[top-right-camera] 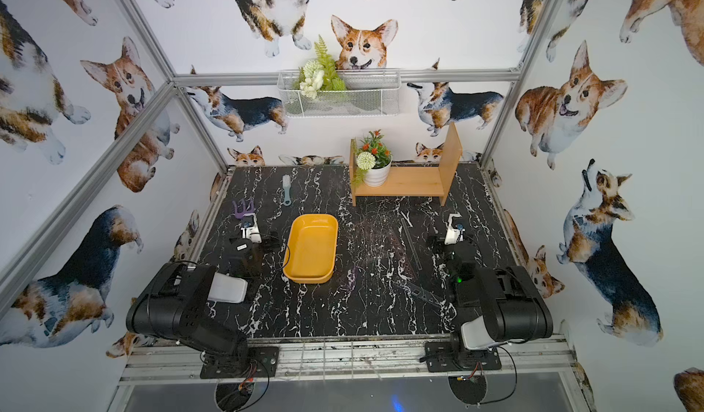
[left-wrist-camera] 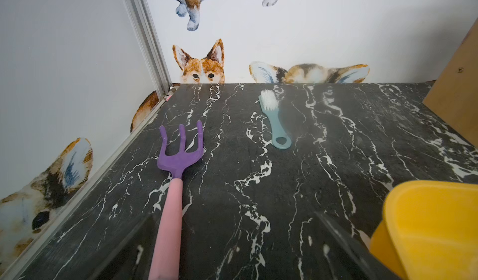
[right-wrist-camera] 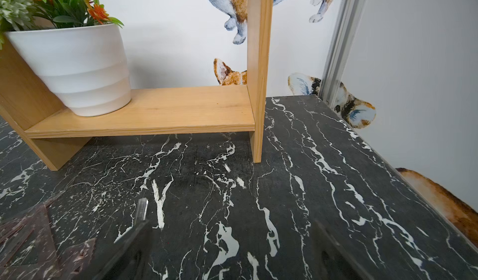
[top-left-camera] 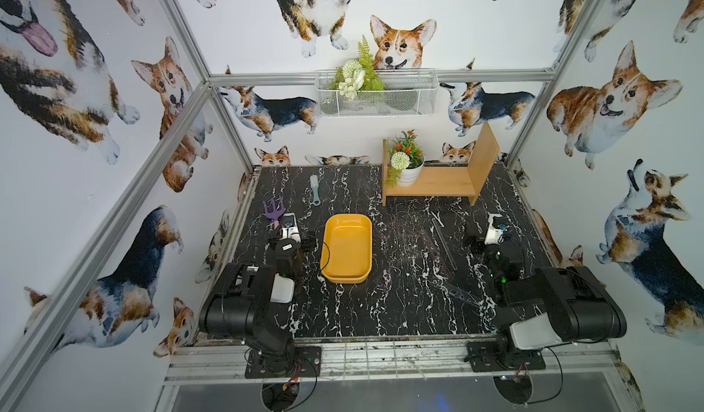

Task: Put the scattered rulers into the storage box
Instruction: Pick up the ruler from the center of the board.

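My right gripper [right-wrist-camera: 231,227] hangs wide open, empty — I'd centre it over the clear ruler [right-wrist-camera: 141,210], drop low and pinch its long edges.

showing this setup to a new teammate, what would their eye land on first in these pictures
The corgi wallpaper covering every wall grabs attention first. Next comes the bright yellow-orange storage box, empty, in the middle of the black marble table. The clear rulers lying to its right in both top views nearly vanish against the marble.
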Controlling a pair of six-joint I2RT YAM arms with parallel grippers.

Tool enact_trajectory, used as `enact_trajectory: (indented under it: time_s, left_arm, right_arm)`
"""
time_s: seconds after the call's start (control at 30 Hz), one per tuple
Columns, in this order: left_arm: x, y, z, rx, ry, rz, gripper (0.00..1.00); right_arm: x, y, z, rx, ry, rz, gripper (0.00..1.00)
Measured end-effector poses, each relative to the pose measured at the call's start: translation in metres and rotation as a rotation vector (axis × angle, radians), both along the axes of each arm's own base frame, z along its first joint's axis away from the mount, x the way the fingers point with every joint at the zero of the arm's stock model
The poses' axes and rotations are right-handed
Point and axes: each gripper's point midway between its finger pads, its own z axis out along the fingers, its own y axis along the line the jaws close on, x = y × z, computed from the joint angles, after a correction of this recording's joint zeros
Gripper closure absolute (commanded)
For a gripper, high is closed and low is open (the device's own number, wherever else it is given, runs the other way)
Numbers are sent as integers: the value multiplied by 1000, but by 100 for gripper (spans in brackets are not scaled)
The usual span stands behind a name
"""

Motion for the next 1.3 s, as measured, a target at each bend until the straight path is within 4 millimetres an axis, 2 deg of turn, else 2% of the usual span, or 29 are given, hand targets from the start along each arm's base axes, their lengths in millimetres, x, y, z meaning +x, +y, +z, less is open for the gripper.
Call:
enact_trajectory:
  time_s: [1.17, 1.23, 1.3]
  left_arm:
    - [0, 0, 0, 0, -1, 0, 0]
    - [0, 0, 5, 0, -12, 1, 1]
    - [0, 3, 17, 1, -29, 17, 1]
  right_arm:
    - [0, 6, -1, 1, 3, 29, 0]
    - [0, 5, 4, 1, -4, 23, 0]
    - [2, 3, 19, 1, -27, 13, 0]
